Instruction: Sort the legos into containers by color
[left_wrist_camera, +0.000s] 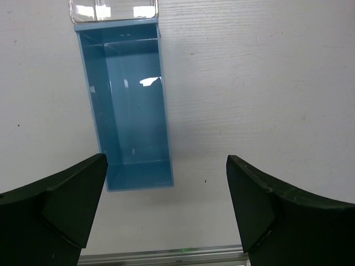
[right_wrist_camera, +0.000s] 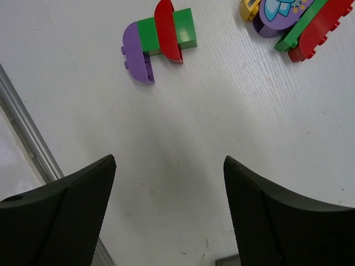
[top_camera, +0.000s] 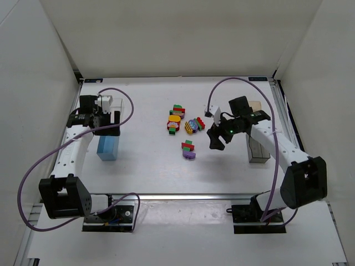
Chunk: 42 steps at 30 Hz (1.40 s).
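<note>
Several legos (top_camera: 188, 150) clustered, right pincer (top_camera: 215, 141) spread, empty, nearby

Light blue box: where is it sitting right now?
Top view: the light blue box is on the table's left side, partly under the left gripper. In the left wrist view, the clear box sits right at its far end.

Jaws apart above table (right_wrist_camera: 183, 166); purple-green-red lego stack (right_wrist_camera: 158, 41) beyond, untouched.

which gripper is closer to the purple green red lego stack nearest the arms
Right. The right gripper hovers just right of the stack; the left gripper is far off to its left, above the light blue container.
</note>
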Tool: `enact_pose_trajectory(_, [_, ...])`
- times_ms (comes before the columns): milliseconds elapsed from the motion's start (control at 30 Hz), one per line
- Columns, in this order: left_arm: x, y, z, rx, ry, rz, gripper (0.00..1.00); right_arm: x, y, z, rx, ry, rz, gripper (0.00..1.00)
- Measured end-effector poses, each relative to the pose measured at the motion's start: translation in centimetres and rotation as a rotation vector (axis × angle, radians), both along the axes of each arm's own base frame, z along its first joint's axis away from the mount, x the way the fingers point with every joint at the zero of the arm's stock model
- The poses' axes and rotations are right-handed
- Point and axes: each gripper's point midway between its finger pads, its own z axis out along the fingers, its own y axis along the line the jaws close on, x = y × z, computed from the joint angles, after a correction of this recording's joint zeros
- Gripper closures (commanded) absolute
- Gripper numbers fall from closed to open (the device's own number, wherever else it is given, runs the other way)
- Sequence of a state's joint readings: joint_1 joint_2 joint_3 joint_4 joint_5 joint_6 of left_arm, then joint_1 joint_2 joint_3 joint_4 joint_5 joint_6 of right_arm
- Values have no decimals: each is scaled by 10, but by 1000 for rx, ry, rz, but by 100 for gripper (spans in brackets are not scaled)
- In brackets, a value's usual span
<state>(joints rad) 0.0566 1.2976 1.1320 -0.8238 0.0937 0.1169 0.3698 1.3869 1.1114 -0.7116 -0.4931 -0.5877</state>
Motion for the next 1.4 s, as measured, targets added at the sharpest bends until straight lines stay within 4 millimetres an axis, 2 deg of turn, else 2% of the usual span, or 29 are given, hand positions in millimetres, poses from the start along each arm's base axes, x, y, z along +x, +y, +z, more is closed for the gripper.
enact_pose_trajectory(167, [-2,0,-1,3,7,-5,1,4,11,-15,-35,24,37,22])
enact_pose_trajectory(433, [-2,1,-1,11,10,-10,0,-21,43,-27,-73,18,202,44])
enact_pose_trajectory(667, [-2,2,-1,15,10,-7,1,-31,61,-29,-78,24,198,56])
enact_pose_trajectory(933, [-1,6,-4,31,19,5,0,-25,68,-53,-111,83,130,55])
enact_pose_trajectory(1100, [-1,8,-10,40,38,12,1,-29,72,-67,-139,117,133,48])
enact_pose_trajectory(1400, [-2,13,-28,63,97,28,1,-38,91,-78,-159,128,206,47])
